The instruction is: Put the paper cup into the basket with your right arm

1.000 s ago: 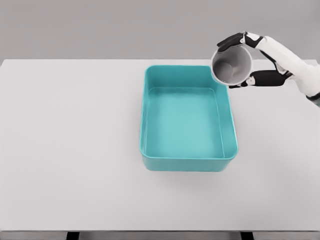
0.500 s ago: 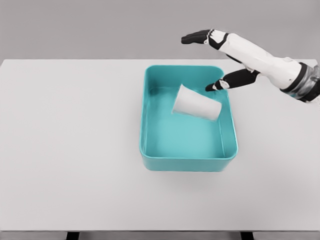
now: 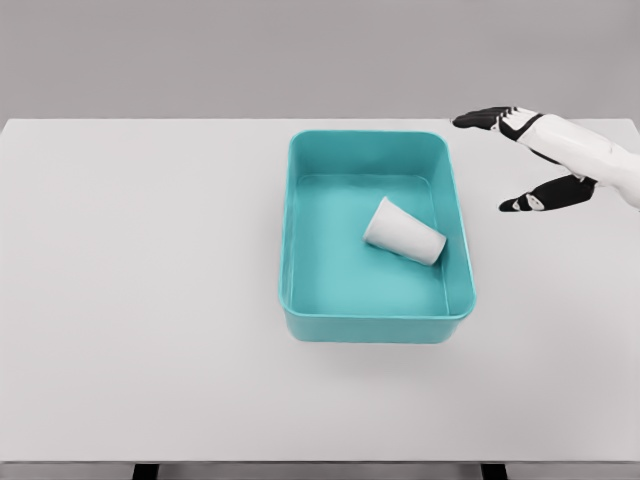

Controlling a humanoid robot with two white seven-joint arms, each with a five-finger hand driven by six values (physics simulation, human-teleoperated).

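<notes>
Teal basket (image 3: 300, 215) sits on the white table (image 3: 140, 300), long side running away from the camera. Everything below is placed relative to the basket.

Paper cup (image 3: 403, 231) lies on its side inside the basket, on the floor of the right half, roughly midway front to back. Narrow base end points lower right, toward the basket's right wall; wide mouth end points upper left, toward the basket's centre. Base looks close to or touching the right wall, but contact can't be confirmed from this angle. Cup is white, undented as far as visible. It is fully inside the rim line, nothing holding it.

Right hand (image 3: 535, 160) is outside the basket, to the right of its far right corner, well apart from the cup and clear of the basket rim. Arm enters from the right edge of the frame. Fingers (image 3: 480, 119) are stretched out and held close together, dark tips pointing left toward the basket's far corner; thumb (image 3: 530, 199) is splayed lower down, with a big gap between it and the fingers. Hand holds nothing. It appears to hover above the table surface rather than rest on it, no contact shadow visible.

Left arm does not show anywhere in the head view.

Table to the left of and in front of the basket is plain white surface.
</notes>
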